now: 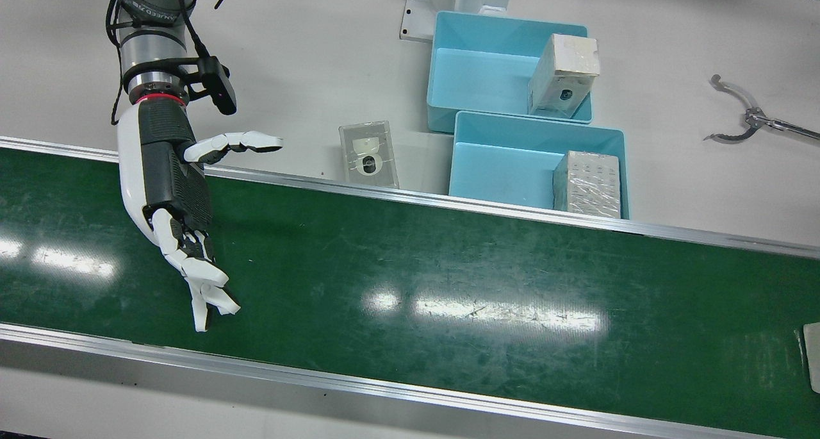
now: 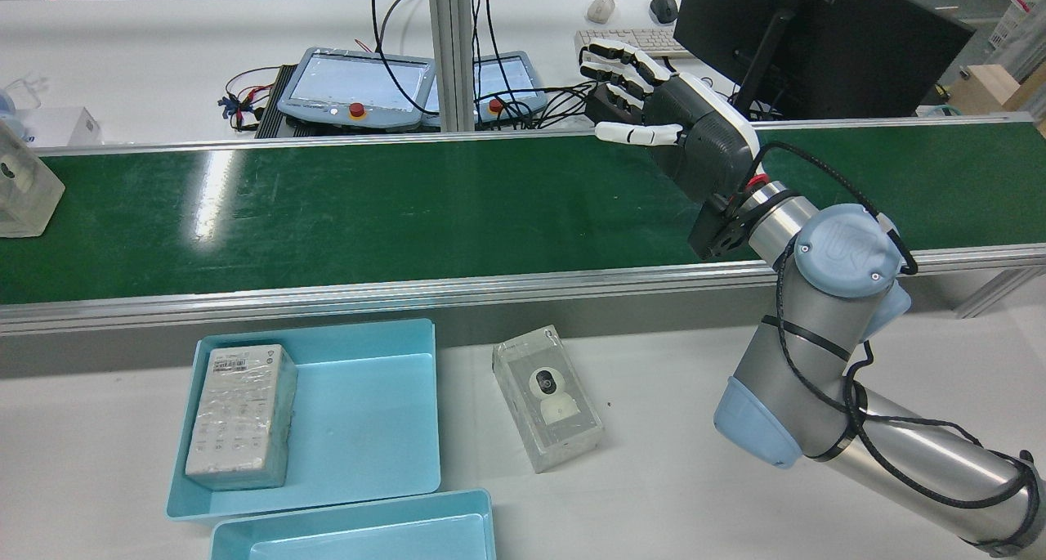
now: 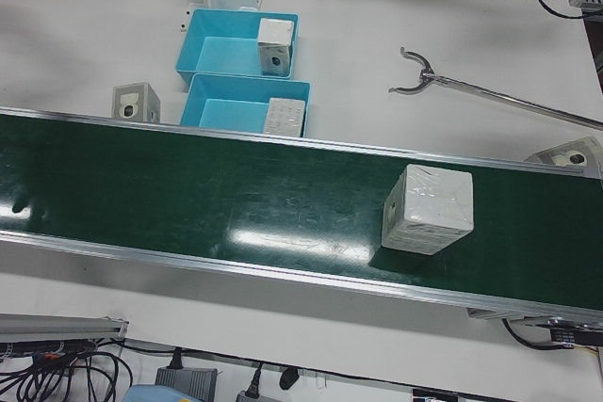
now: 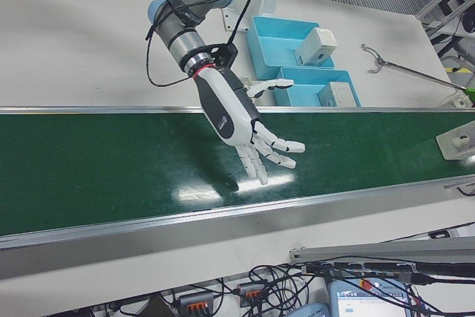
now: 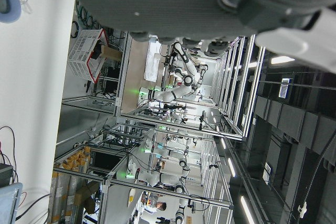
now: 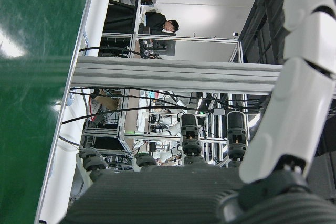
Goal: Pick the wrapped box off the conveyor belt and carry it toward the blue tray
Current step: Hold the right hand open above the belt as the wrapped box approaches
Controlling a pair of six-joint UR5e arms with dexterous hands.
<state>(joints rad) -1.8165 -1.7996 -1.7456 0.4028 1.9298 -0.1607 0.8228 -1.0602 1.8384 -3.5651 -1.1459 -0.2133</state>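
The right hand (image 1: 176,189) hovers over the green conveyor belt (image 1: 448,279) at the front view's left, fingers spread, holding nothing. The wrapped box (image 3: 427,208) sits on the belt, right of centre in the left-front view, well apart from the blue tray (image 3: 240,101). The left hand (image 5: 210,3) is open.

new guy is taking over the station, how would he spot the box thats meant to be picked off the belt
Look along the long green conveyor belt in the left-front view. The white plastic-wrapped cube-shaped box sits on it alone, toward that view's right end. Every other wrapped box is off the belt: two in the light blue trays and one clear-cased on the white table.
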